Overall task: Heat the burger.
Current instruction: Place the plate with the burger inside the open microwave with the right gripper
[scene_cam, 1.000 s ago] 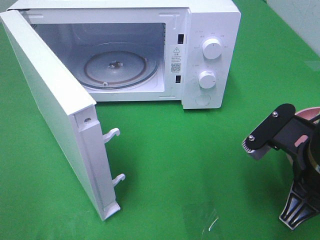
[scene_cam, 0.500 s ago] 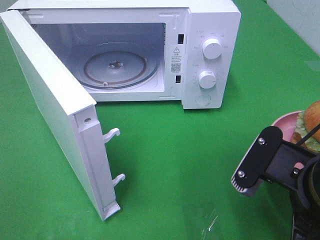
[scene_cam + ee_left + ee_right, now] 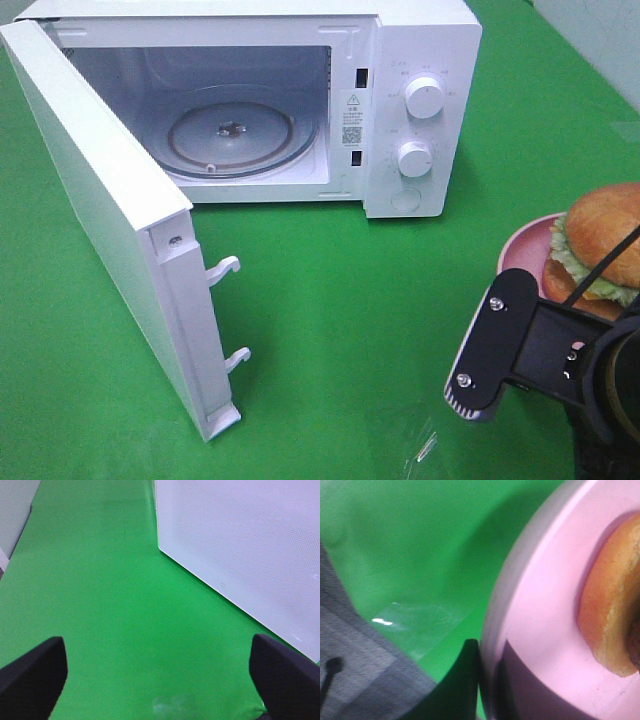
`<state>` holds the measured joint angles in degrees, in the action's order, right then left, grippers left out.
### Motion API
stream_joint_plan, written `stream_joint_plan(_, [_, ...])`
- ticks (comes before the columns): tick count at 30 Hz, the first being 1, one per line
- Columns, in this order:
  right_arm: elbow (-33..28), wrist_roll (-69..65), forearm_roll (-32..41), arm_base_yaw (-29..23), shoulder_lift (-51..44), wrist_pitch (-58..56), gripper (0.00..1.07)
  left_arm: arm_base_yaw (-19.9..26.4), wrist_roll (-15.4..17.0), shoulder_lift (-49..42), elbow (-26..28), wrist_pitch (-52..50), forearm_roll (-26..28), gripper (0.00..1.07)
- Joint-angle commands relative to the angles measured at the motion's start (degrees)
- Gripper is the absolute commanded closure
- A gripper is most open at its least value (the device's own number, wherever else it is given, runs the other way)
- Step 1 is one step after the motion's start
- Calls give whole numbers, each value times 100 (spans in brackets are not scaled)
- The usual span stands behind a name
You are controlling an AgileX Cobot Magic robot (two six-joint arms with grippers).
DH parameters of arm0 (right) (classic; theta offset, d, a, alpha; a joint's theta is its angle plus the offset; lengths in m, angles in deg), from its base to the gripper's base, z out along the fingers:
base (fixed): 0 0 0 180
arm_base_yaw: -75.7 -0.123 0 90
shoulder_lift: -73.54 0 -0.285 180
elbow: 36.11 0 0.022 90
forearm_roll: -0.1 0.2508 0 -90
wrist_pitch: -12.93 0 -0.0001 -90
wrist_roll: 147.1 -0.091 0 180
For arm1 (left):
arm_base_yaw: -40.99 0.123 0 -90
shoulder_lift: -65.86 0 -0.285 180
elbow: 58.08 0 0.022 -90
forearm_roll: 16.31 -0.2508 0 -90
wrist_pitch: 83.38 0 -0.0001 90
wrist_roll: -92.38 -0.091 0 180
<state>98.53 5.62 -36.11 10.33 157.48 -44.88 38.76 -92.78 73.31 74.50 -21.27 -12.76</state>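
Observation:
The burger (image 3: 605, 240), with its golden bun, lettuce and cheese, sits on a pink plate (image 3: 520, 245) at the right edge of the exterior view. My right arm (image 3: 530, 350) is just in front of it. In the right wrist view my right gripper (image 3: 487, 685) is shut on the pink plate's rim (image 3: 540, 605), and the burger's bun (image 3: 610, 615) shows close by. The plate appears raised off the green cloth. My left gripper (image 3: 160, 675) is open over bare green cloth, with nothing between its fingers. It is out of the exterior view.
The white microwave (image 3: 420, 60) stands at the back with its door (image 3: 100, 200) swung wide open to the left. Inside, the glass turntable (image 3: 230, 135) holds nothing. The door's outer face (image 3: 250, 545) is near my left gripper. Green cloth covers the table.
My right arm has drawn nearer the camera with the plate. The burger, hidden at first, has come into view at the right edge. The left arm has not moved.

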Motion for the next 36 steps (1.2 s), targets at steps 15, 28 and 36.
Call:
stream_joint_plan(15, [23, 1931, -1077, -6, -34, 848, 105, -23, 0, -97, -11, -80, -6, 16])
stream_joint_plan(28, [23, 3340, -1146, 11, -34, 1931, 107, -23, 0, -97, -11, -80, -6, 16])
stream_joint_plan(36, [23, 4074, -1129, 705, -34, 2561, 107, -23, 0, -97, -11, -80, -6, 16])
